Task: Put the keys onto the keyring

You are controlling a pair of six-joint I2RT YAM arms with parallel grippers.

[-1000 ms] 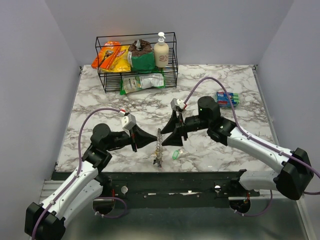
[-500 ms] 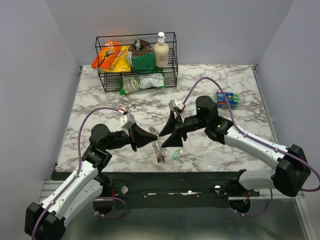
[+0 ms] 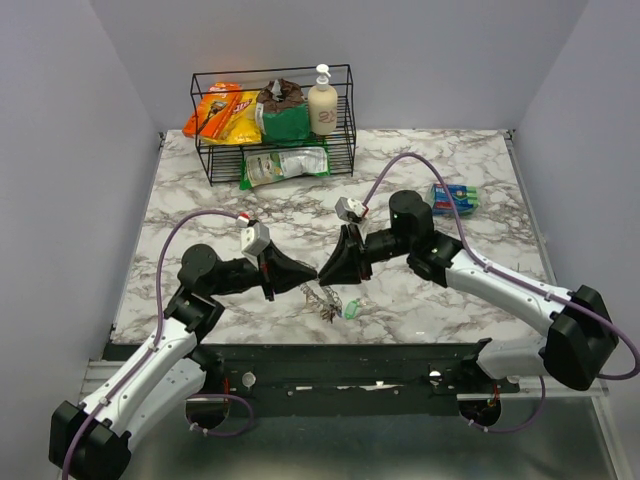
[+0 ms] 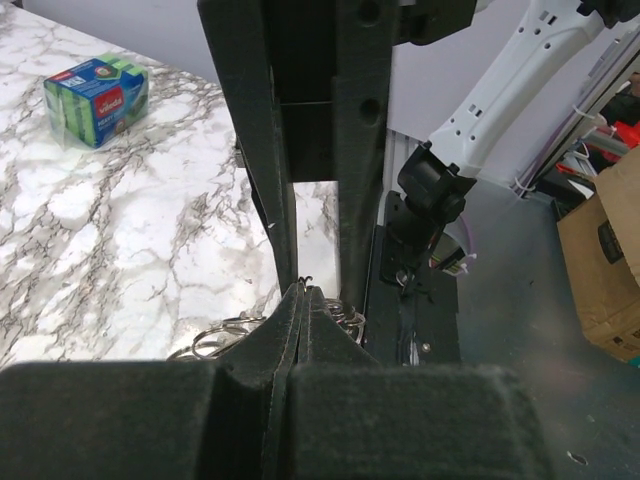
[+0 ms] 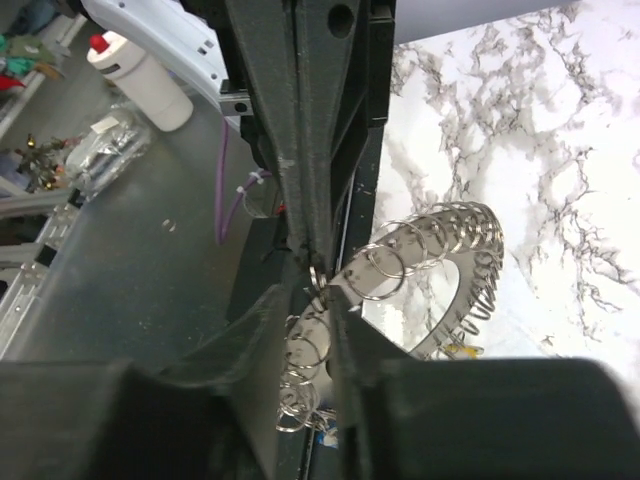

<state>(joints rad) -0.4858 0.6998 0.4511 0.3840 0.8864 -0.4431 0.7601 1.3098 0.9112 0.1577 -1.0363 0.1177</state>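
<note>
The keyring (image 5: 430, 250) is a flat grey ring with many small wire rings along its rim, held off the table between both arms (image 3: 318, 296). My left gripper (image 3: 308, 283) (image 4: 303, 292) is shut on one small wire ring at its rim; a tip of wire pokes out of the pads. My right gripper (image 3: 322, 276) (image 5: 310, 290) meets it head-on. Its jaws are narrow but apart, on either side of that same small ring. A green key (image 3: 352, 310) lies on the marble just right of the keyring. A yellow key head (image 5: 461, 351) shows under the ring's lower rim.
A black wire basket (image 3: 345, 110) with snack bags and a soap bottle stands at the back, with a packet (image 3: 287, 163) in front of it. A sponge pack (image 3: 455, 197) (image 4: 95, 85) sits at the right. The table's front edge (image 3: 320, 345) is right below the keyring.
The right gripper has barely moved, but its jaws have narrowed. The keyring, edge-on and upright before, has tipped and hangs lower between the two.
</note>
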